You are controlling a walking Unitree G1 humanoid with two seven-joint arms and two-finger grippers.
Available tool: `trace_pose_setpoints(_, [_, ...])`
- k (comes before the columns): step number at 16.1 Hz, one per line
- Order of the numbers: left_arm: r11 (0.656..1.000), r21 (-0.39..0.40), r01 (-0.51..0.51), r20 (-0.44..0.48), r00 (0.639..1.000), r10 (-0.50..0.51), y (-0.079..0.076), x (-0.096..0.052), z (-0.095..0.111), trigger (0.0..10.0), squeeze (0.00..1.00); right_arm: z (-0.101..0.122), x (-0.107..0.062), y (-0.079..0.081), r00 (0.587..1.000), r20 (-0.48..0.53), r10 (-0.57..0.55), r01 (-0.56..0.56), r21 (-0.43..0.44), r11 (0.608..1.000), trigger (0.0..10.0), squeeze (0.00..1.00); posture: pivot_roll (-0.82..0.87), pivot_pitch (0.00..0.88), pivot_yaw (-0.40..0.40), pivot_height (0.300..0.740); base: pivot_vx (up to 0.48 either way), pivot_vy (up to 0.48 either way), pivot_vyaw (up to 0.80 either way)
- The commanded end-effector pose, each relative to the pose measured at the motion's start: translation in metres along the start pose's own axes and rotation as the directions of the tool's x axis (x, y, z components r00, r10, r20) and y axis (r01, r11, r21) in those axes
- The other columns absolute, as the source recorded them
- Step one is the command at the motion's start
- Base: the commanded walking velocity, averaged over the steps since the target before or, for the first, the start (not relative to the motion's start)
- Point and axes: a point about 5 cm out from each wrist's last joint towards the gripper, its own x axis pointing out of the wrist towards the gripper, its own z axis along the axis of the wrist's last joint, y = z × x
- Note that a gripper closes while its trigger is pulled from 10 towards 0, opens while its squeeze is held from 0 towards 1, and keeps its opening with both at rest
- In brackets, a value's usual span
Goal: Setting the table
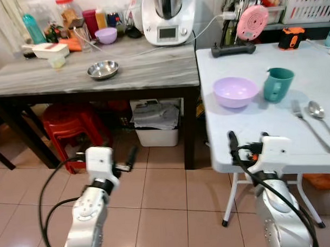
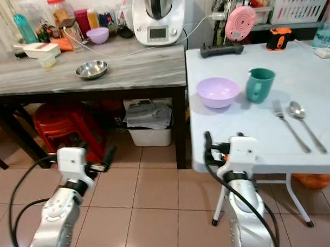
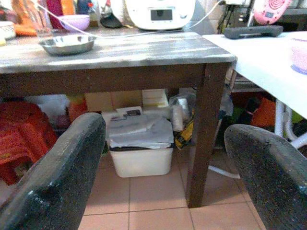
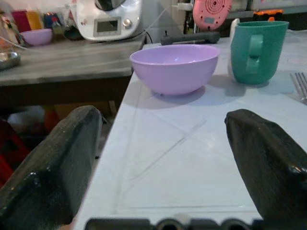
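On the white folding table [image 1: 263, 147] stand a lilac bowl [image 1: 235, 91] and a teal mug [image 1: 277, 83]. A fork [image 1: 311, 124] and a spoon [image 1: 319, 111] lie to their right. A steel bowl [image 1: 103, 69] rests on the grey wooden table [image 1: 152, 70], with a small purple bowl [image 1: 106, 35] behind it. My right gripper [image 4: 163, 167] is open and empty at the white table's front edge, facing the lilac bowl [image 4: 174, 67]. My left gripper [image 3: 163, 182] is open and empty, at about table-top height and facing under the wooden table.
A white kitchen machine [image 1: 168, 17], jars and bottles crowd the back of the wooden table. Red stools [image 1: 73, 126] and a white bin [image 1: 157, 126] sit beneath it. A pink device [image 1: 252, 22], a black bar [image 1: 233, 49] and an orange tool [image 1: 291, 38] lie at the white table's back.
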Motion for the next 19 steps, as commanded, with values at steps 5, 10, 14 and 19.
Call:
trace_pose_setpoints(5, [1.0, -0.007, 0.021, 0.008, 1.0, -0.021, -0.003, 0.002, 0.004, 10.0, 0.0, 0.001, 0.001, -0.003, 1.0, 0.007, -0.014, 0.015, -0.004, 1.0, 10.0, 0.0, -0.11, 0.0, 0.105, 0.74, 0.0, -0.337, 0.0])
trace_pose_setpoints(10, [1.0, -0.014, 0.022, 0.01, 1.0, -0.022, -0.004, 0.002, 0.003, 10.0, 0.0, 0.001, 0.0, -0.003, 1.0, 0.005, -0.017, 0.017, -0.012, 1.0, 10.0, 0.0, -0.11, 0.0, 0.106, 0.74, 0.0, -0.268, 0.0])
trace_pose_setpoints(14, [1.0, -0.014, -0.021, 0.017, 1.0, 0.021, 0.002, 0.001, 0.004, 10.0, 0.0, 0.001, -0.001, -0.003, 1.0, 0.006, -0.007, 0.007, -0.019, 1.0, 10.0, 0.0, -0.11, 0.0, 0.103, 0.74, 0.0, 0.0, 0.0])
trace_pose_setpoints(19, [0.997, -0.001, -0.077, 0.044, 0.996, 0.077, 0.011, 0.002, 0.01, 10.0, 0.0, 0.007, 0.0, 0.0, 0.999, 0.027, 0.031, -0.03, -0.046, 0.999, 10.0, 0.0, -0.11, 0.0, 0.096, 0.74, 0.0, 0.0, 0.0])
